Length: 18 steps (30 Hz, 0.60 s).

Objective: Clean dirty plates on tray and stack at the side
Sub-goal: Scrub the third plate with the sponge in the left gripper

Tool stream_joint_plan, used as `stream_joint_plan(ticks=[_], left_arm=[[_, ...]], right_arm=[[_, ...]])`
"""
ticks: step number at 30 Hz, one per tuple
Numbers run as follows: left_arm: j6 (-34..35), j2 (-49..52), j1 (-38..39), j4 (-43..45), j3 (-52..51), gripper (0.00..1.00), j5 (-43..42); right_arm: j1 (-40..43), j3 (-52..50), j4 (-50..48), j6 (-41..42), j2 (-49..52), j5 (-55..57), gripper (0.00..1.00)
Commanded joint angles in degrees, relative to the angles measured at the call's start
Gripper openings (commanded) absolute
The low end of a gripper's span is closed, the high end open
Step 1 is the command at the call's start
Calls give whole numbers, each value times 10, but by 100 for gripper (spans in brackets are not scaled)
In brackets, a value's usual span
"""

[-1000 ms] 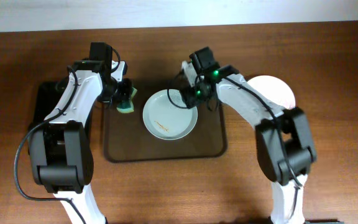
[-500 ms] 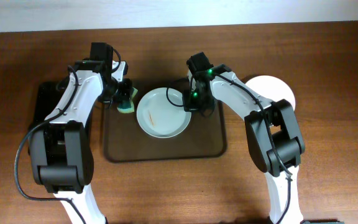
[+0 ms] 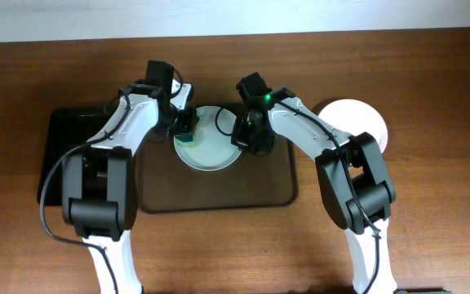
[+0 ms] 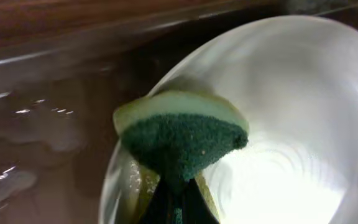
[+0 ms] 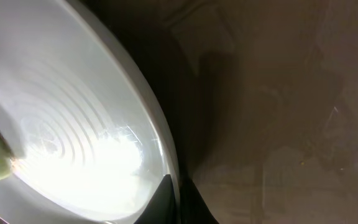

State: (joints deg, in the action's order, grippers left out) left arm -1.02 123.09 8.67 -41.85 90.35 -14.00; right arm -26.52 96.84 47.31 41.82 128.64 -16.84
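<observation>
- My left gripper (image 3: 184,129) is clenched on a sponge (image 3: 187,139). In the left wrist view, the sponge (image 4: 182,140) shows a dark green scouring face with a pale yellow layer behind it, pinched between my fingers at the bottom edge.
- The sponge presses onto the left part of a white plate (image 3: 215,151), just inside its rim.
- That plate sits on the far middle part of the brown tray (image 3: 219,194), tilted, with its right side lifted.
- My right gripper (image 3: 246,140) grasps the plate's right rim. In the right wrist view, the rim (image 5: 166,168) runs down between my dark fingers, with the plate's ringed inside (image 5: 73,137) to the left and the tray floor (image 5: 278,124) to the right.
- Another white plate (image 3: 357,118) rests on the wooden table (image 3: 431,82), to the right of the brown tray and partly hidden by my right arm. I cannot tell whether more plates lie under it.
- A black tray (image 3: 64,155) lies on the table just left of the brown one.
</observation>
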Motion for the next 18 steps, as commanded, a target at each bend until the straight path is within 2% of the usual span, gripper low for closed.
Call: stream_joint_plan(ticks=[1, 4, 7, 10, 12, 14, 17, 18], left_arm=[[-23, 39, 7, -8, 6, 1, -42], [-55, 39, 30, -6, 6, 1, -132], [-54, 39, 37, 19, 6, 0, -136], [41, 39, 32, -8, 6, 0, 42], [53, 38, 23, -57, 7, 0, 84], [53, 38, -4, -95, 7, 1, 169], [33, 39, -18, -99, 7, 1, 179], [-3, 39, -17, -102, 7, 0, 141]], right_arm=[[-4, -10, 2, -11, 13, 7, 4], [-4, -10, 0, -11, 13, 7, 4], [-4, -10, 0, -12, 13, 7, 4], [-4, -10, 0, -12, 13, 7, 4], [-4, -10, 0, -12, 13, 7, 4], [-4, -10, -2, -14, 13, 7, 4], [-4, -10, -2, -14, 13, 7, 4], [-4, -10, -3, -14, 13, 7, 4]])
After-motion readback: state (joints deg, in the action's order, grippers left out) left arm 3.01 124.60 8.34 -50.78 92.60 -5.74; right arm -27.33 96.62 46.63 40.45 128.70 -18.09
